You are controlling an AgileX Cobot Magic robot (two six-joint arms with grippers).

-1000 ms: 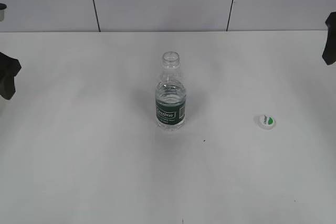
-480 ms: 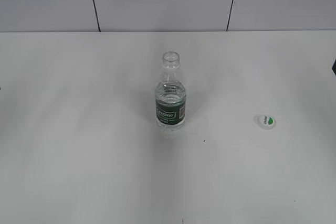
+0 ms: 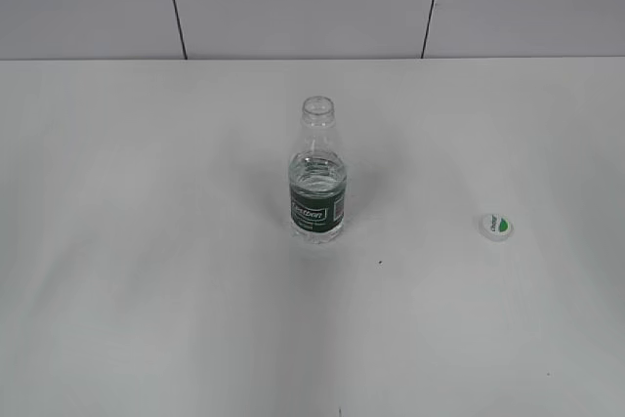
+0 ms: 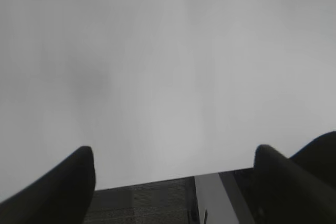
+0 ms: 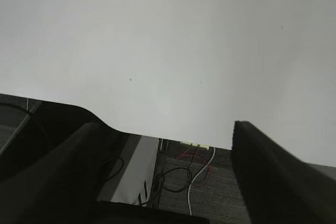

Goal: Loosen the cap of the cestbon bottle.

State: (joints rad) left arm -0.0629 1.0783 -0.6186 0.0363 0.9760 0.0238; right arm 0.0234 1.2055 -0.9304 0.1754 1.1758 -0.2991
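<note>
Mid-table cestbon bottle point(image 3: 317, 186) upright, mouth up, uncapped

White table point(image 3: 146, 290) fills most of the exterior view; matte surface, a few tiny dark specks. Behind it, a pale grey panelled wall point(image 3: 293, 2), split by two thin dark vertical seams. Light even and soft, shadows faint. Right wrist view: past the table's edge, grey floor point(image 5: 210, 198) with loose cables point(image 5: 194, 169), black, white and red. Left wrist view: table edge, then dark grey floor point(image 4: 142, 203) and a pale strip
</note>
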